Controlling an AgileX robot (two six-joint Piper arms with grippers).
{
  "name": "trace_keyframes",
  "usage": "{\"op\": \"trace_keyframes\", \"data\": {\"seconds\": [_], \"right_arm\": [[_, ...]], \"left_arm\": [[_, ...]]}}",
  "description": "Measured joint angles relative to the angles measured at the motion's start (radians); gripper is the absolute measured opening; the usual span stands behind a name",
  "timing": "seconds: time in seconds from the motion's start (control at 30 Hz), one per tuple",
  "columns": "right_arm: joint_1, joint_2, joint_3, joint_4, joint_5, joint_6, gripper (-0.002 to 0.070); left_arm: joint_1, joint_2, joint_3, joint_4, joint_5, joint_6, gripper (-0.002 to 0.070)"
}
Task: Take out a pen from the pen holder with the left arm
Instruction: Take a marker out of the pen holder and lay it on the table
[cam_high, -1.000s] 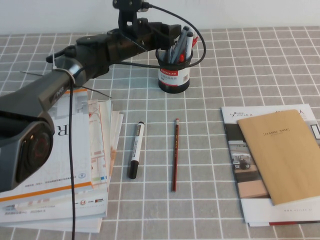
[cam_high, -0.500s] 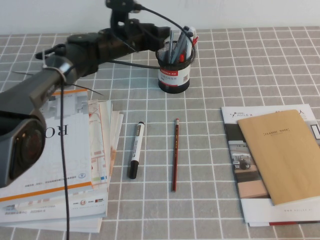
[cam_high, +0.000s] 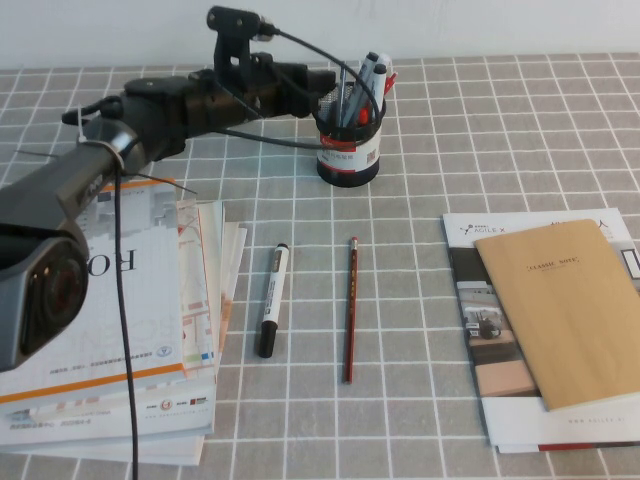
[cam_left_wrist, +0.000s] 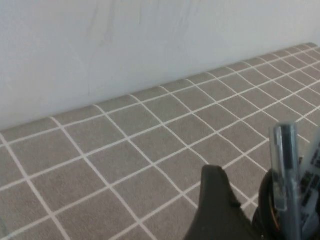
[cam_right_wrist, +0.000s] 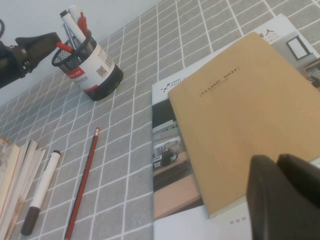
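A black mesh pen holder (cam_high: 348, 150) with a white label stands at the back of the tiled table and holds several pens (cam_high: 366, 78). My left gripper (cam_high: 325, 85) sits level with the holder's rim on its left side, open. In the left wrist view one dark finger (cam_left_wrist: 215, 202) stands outside the rim (cam_left_wrist: 265, 200), apart from a grey see-through pen (cam_left_wrist: 285, 170); the other finger is out of frame. The right wrist view shows the holder (cam_right_wrist: 95, 70) and the left gripper (cam_right_wrist: 40, 42) beside it. My right gripper (cam_right_wrist: 279, 159) hovers shut over the notebook.
A black-capped marker (cam_high: 270, 300) and a red pencil (cam_high: 351, 310) lie mid-table. A stack of books (cam_high: 130, 330) fills the left under my arm. A brown notebook (cam_high: 565, 310) rests on a magazine (cam_high: 465, 290) at the right. A white wall stands behind the holder.
My left arm has shifted a little to the left, so the gripper sits at the holder's left rim instead of over it. The pens still lean to the right.
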Motion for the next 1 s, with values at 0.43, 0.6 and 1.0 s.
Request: {"op": "trace_keyframes", "data": {"seconds": [0.43, 0.6, 1.0], "right_arm": [[0.000, 0.000, 0.000, 0.000, 0.000, 0.000, -0.0013], [0.000, 0.000, 0.000, 0.000, 0.000, 0.000, -0.0013], [0.000, 0.000, 0.000, 0.000, 0.000, 0.000, -0.0013]], "left_arm": [[-0.009, 0.009, -0.003, 0.042, 0.092, 0.004, 0.0360], [-0.008, 0.009, -0.005, 0.079, 0.198, 0.092, 0.0360], [0.059, 0.004, -0.005, 0.109, 0.354, 0.125, 0.0360]]}}
